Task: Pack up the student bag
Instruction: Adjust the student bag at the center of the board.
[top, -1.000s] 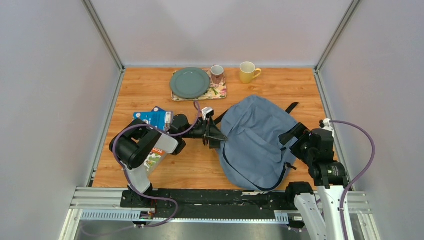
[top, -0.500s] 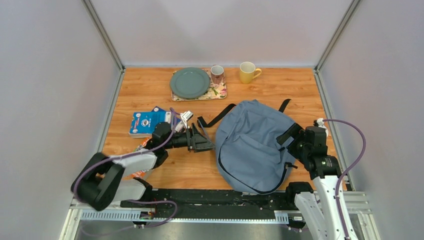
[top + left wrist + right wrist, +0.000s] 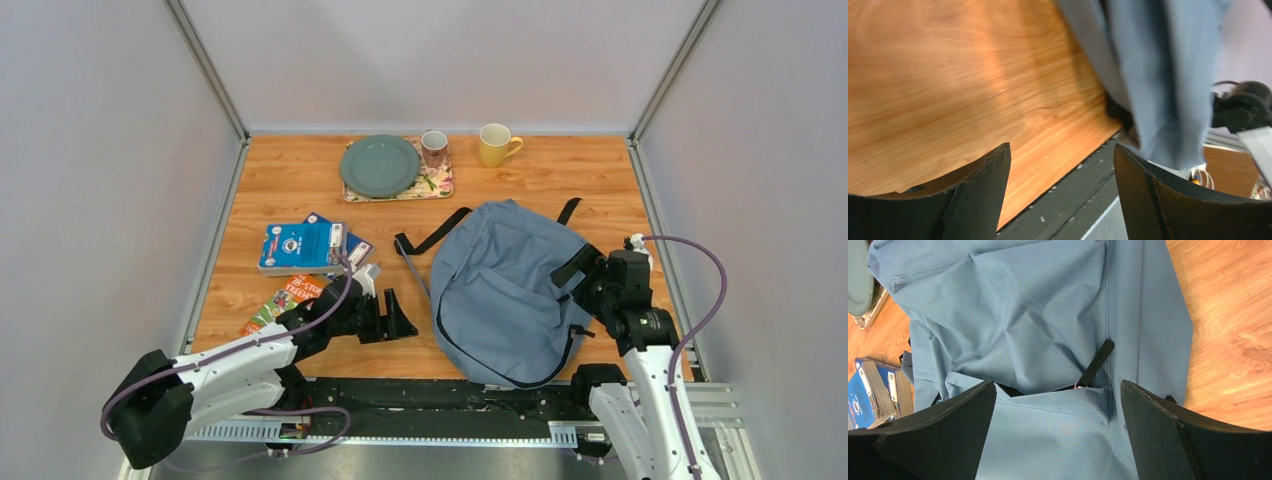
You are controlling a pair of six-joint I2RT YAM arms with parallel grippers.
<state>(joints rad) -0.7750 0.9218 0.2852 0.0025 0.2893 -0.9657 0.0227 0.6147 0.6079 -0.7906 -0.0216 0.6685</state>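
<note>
Student bag right of centre, both grippers empty.
I see the student bag (image 3: 505, 290) lying flat on the table (image 3: 290, 180). My left gripper (image 3: 396, 318) sits just left of it, fingers spread wide on nothing. My right gripper (image 3: 592, 276) hangs over its right edge, equally wide, holding nothing.
</note>
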